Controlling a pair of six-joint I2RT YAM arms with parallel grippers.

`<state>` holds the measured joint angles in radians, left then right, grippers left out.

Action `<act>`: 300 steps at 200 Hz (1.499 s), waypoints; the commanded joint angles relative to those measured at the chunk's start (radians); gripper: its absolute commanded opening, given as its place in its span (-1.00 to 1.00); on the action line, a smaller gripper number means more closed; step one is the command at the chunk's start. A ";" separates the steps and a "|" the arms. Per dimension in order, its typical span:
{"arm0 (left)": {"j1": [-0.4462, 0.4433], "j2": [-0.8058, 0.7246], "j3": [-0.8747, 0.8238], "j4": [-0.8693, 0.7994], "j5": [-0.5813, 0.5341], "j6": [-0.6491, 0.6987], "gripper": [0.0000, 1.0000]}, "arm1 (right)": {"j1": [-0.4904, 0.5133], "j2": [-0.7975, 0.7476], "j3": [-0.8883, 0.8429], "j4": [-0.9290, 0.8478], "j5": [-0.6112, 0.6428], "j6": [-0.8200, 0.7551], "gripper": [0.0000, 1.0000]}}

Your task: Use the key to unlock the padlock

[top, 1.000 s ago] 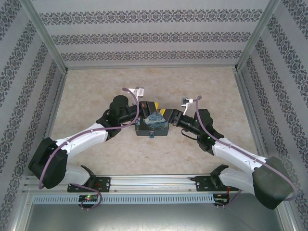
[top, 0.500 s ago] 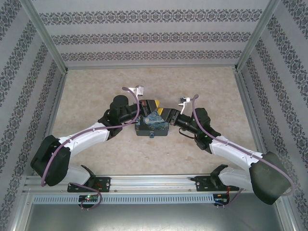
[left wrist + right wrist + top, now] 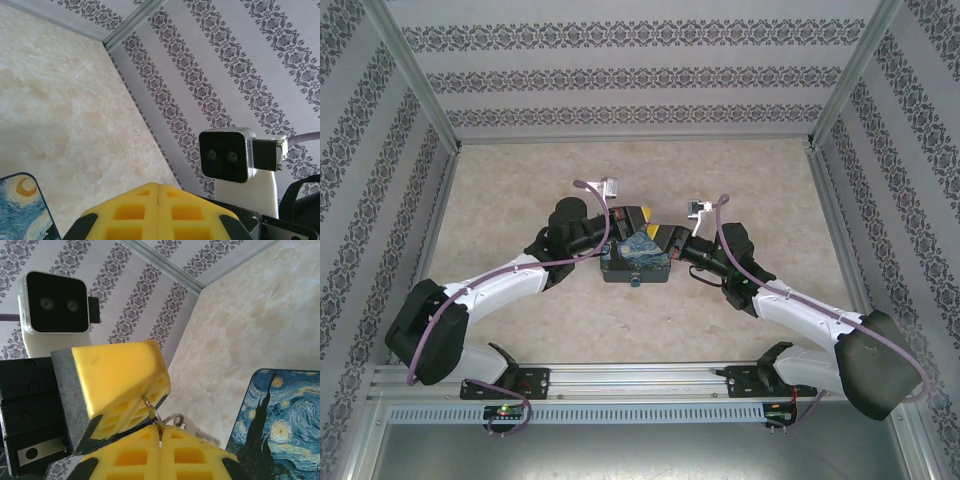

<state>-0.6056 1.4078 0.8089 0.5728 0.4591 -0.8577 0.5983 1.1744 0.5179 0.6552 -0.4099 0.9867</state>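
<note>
Pads (image 3: 120, 370) of left claw (image 3: 158, 190) and right claw (image 3: 160, 433), both clamped on the key (image 3: 169, 419), hide its blade.

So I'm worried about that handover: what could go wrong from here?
Both the left gripper and right gripper pinch the key ring at their tips near the painted box; a tug either way could drop it. The grippers sit close, so they might bump. The padlock is tiny, so aiming looks hard.

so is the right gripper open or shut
Shut: on the right gripper the yellow fingers meet flush, a metal ring caught at their seam.
</note>
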 commanded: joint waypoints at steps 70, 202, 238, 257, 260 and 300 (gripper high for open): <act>0.079 -0.049 0.112 -0.450 -0.071 -0.295 0.52 | -0.005 -0.050 0.039 -0.204 0.084 -0.195 -1.00; 0.082 0.020 0.254 -0.802 0.064 -0.477 0.39 | 0.262 0.034 0.267 -0.612 0.486 -0.693 -1.00; 0.081 0.021 0.249 -0.802 0.059 -0.488 0.10 | 0.312 0.069 0.305 -0.649 0.567 -0.740 -1.00; 0.080 0.023 0.238 -0.795 0.057 -0.497 -0.08 | 0.323 0.081 0.314 -0.648 0.579 -0.747 -1.00; 0.080 0.023 0.237 -0.795 0.057 -0.498 -0.10 | 0.325 0.083 0.316 -0.649 0.581 -0.749 -1.00; 0.081 0.030 0.228 -0.797 0.057 -0.498 -0.28 | 0.358 0.103 0.346 -0.676 0.640 -0.787 -1.00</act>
<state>-0.5282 1.4281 1.0531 -0.2119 0.5022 -1.3415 0.9337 1.2675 0.8204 0.0048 0.1574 0.2497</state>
